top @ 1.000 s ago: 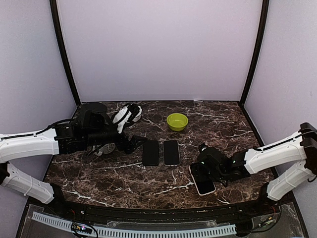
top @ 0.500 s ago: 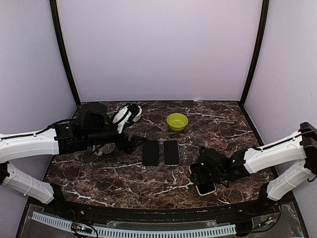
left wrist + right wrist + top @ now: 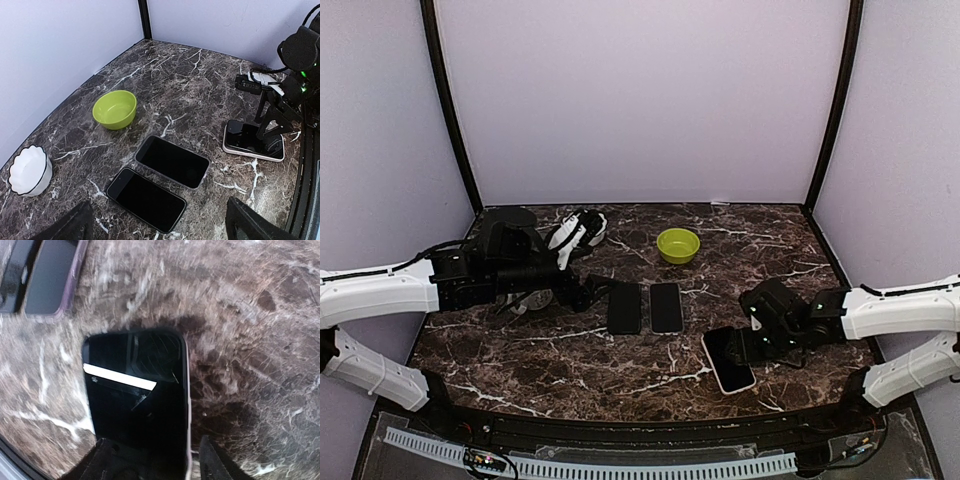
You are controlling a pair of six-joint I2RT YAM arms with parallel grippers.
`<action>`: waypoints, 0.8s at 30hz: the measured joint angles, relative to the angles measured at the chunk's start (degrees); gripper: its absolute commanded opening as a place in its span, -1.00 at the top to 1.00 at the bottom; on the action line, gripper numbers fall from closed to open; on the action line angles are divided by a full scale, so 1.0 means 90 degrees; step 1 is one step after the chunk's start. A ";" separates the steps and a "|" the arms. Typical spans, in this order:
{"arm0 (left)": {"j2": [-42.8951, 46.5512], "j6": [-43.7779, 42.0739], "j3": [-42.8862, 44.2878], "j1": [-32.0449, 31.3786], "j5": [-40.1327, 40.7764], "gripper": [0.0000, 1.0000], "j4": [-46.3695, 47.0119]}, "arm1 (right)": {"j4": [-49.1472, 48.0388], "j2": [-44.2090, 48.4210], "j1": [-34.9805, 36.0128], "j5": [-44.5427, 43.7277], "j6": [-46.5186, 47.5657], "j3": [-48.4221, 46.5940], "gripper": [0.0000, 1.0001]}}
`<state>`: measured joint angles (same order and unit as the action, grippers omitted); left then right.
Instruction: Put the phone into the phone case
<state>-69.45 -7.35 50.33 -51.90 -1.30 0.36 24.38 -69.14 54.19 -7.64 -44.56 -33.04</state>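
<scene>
A white-edged phone [image 3: 728,362] lies face up on the marble table, front right of centre. My right gripper [image 3: 748,345] is open at its right end. In the right wrist view the phone [image 3: 135,385] fills the middle; one finger [image 3: 117,460] overlaps its near end, and the other finger [image 3: 215,462] stands clear of its edge. A purple-rimmed case [image 3: 666,307] lies at centre beside a black phone [image 3: 625,307]; both show in the left wrist view, the case [image 3: 172,161] behind the black phone [image 3: 146,192]. My left gripper [image 3: 592,292] is open and empty, left of them.
A green bowl [image 3: 677,245] sits behind the two centre pieces. A white fluted bowl [image 3: 30,170] and a dark round object [image 3: 508,216] are at the back left. Purple walls close the table on three sides.
My right arm has drawn back to the right, uncovering most of the white-edged phone, which stays flat on the table. The left arm has not moved.
</scene>
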 measured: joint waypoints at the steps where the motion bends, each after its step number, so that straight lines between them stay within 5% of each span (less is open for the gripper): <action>1: 0.0000 0.0000 0.0000 0.0000 -0.0007 -0.87 0.0000 | 0.0010 0.0007 -0.0019 0.0049 0.0010 0.0073 0.21; 7: 0.0000 0.0000 0.0000 0.0000 -0.0022 -0.87 0.0000 | -0.0117 -0.0058 -0.0029 0.0192 -0.0092 0.0374 0.57; 17: 0.0002 0.0000 0.0000 0.0000 -0.0027 -0.87 0.0000 | -0.0041 -0.0447 0.0219 -0.0223 -0.0495 0.0216 0.56; 20: 0.0002 0.0000 0.0000 0.0000 -0.0036 -0.87 -0.0002 | 0.0270 -0.0729 0.0316 -0.0381 -0.0588 -0.0087 0.25; 24: 0.0002 0.0000 0.0000 0.0000 -0.0041 -0.87 0.0000 | 0.0777 -0.1173 0.0391 -0.0423 -0.0641 -0.0707 -0.78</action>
<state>-69.43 -7.35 50.33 -51.90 -1.67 0.36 31.38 -79.70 57.71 -11.44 -50.33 -39.40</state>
